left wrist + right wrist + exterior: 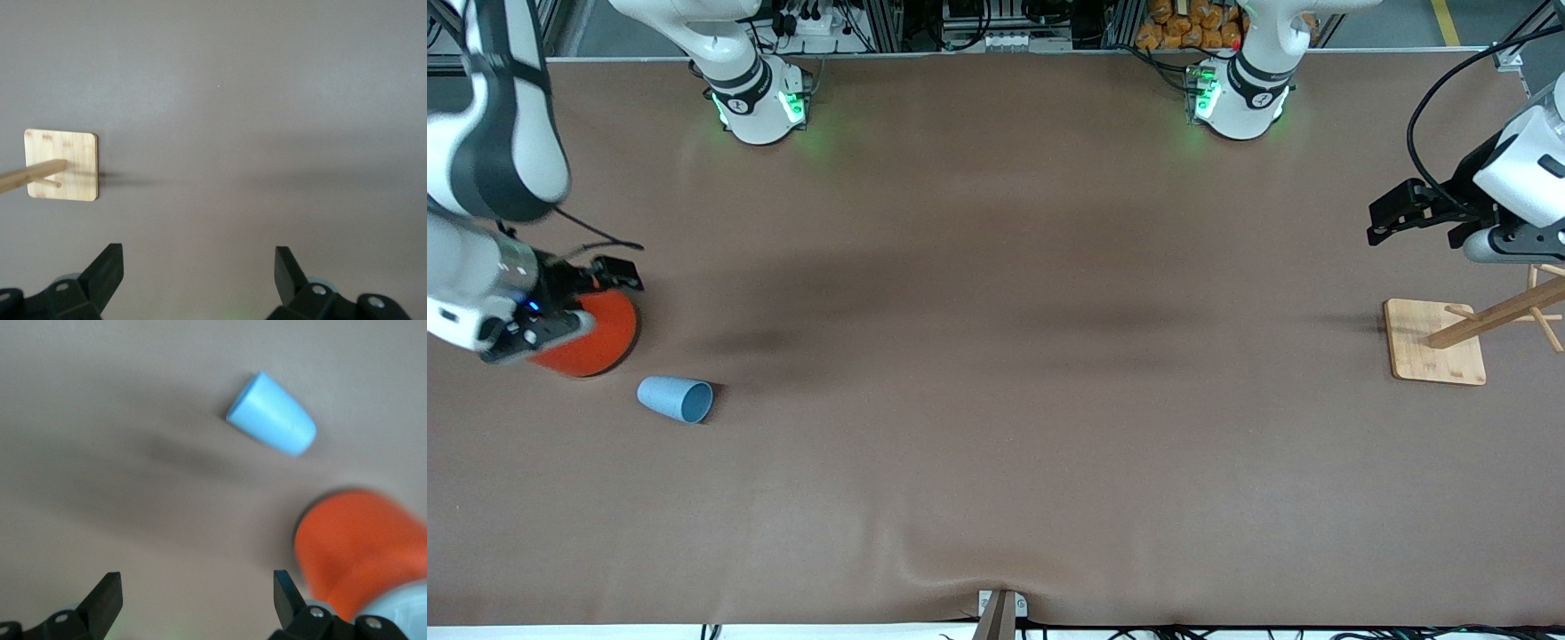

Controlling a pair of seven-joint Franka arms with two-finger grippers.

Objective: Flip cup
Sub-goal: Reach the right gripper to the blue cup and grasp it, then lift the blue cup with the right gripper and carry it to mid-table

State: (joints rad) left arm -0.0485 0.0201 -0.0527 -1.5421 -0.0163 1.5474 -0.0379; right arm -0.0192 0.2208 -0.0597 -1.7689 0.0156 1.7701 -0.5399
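Blue cup (675, 398) (one) lies sideways – both pincers, left (199, 268) and right (197, 597), gape wide

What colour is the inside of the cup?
Darker blue than its light-blue outside; the cup shows this best in the front view.

no text, label or number can be read anywhere.
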